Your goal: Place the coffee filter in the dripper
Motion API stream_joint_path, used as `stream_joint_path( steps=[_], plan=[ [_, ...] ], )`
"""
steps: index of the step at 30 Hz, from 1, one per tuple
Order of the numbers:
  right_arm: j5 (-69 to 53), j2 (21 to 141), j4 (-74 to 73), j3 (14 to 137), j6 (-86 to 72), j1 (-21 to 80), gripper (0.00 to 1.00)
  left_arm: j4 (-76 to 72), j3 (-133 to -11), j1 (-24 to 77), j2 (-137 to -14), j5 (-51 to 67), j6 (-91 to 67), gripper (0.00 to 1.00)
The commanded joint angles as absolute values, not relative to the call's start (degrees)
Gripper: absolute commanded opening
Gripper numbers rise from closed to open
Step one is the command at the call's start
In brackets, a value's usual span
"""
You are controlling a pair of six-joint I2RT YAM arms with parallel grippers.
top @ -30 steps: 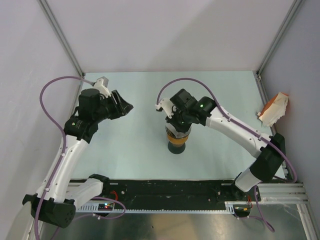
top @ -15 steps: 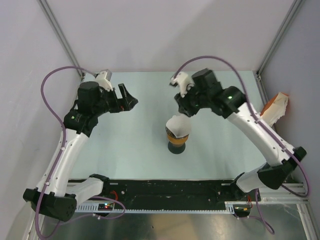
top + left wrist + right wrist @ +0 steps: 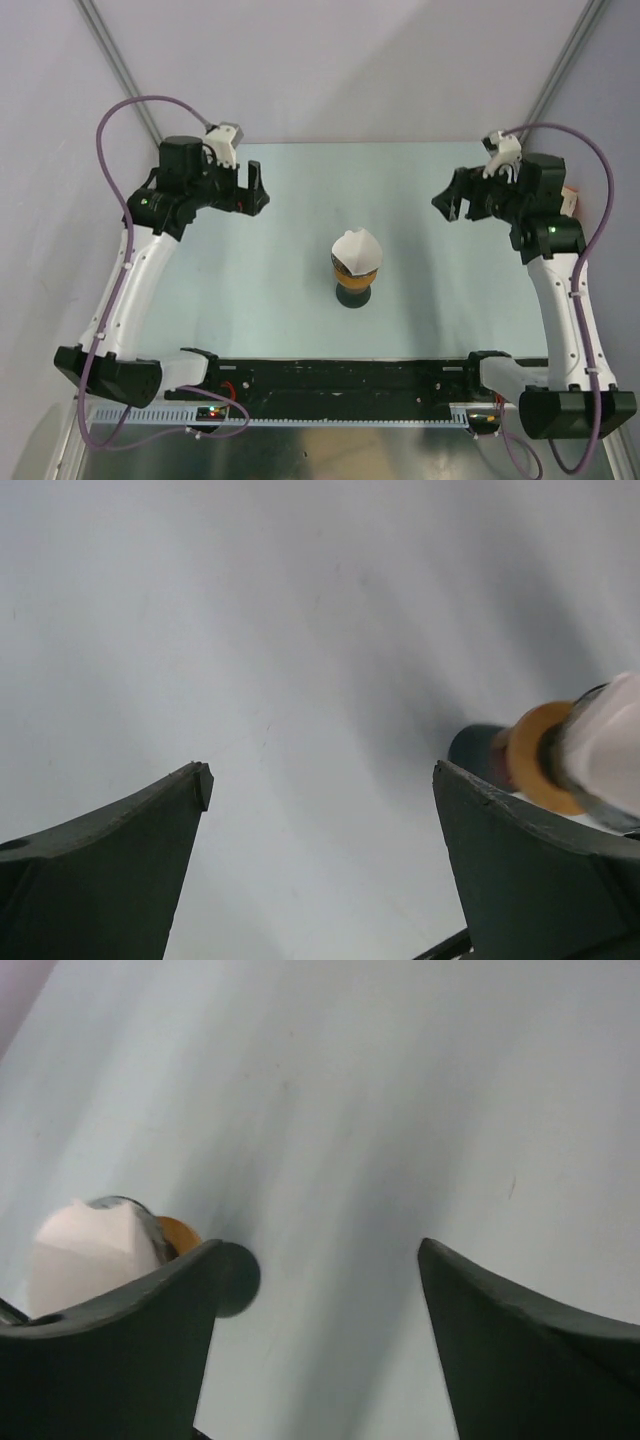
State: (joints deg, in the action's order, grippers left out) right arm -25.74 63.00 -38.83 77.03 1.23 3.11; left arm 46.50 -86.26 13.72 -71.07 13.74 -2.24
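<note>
Well, the table (image 3: 250, 300) lies under both arms, which hang high and wide of each other. The left gripper (image 3: 256, 190) has its fingers spread with nothing between them, and the right gripper (image 3: 447, 203) is likewise parted and empty. Midway between the two tools, lower than either and nearer the bases, stands a cup (image 3: 352, 297) with an orange ring (image 3: 530, 755) on it and the dripper (image 3: 155, 1230) on top. The filter (image 3: 355, 250) sits in the dripper, its white peak rising above the rim; neither tool touches it. The placing looks done, so the step in hand is a clean retreat. To do it well, hold each tool on its own side of the stack and above it, since thin paper would shift at a brush. Whether the cone lies flush on the ribs cannot be told. If it does not, a light press from overhead would suit.
</note>
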Motion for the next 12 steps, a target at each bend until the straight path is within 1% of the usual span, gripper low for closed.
stream_joint_path(
  steps=[1,2,4,8,12],
  plan=[
    [-32.91,60.81,-36.63,66.96,2.26,-3.68,0.92,53.7,-82.15,12.1,-71.6,10.17,4.8,1.0],
    [-32.89,60.33,-36.51,64.64,3.46,-4.48,0.96,53.7,-80.62,11.72,-71.44,9.7,4.73,1.0],
    [-32.37,59.75,-36.09,61.18,5.5,-5.34,0.99,53.77,-78.32,11.06,-71.28,8.66,4.41,1.0],
    [-31.38,59.9,-34.37,56.91,7.33,-5.61,0.99,52.93,-74.85,8.8,-71.16,7.84,3.46,1.0],
    [-31.25,60.52,-32.46,56.76,7.29,-5.33,0.99,52.11,-75.47,6.57,-71.15,6.54,4.17,1.0]
  ],
)
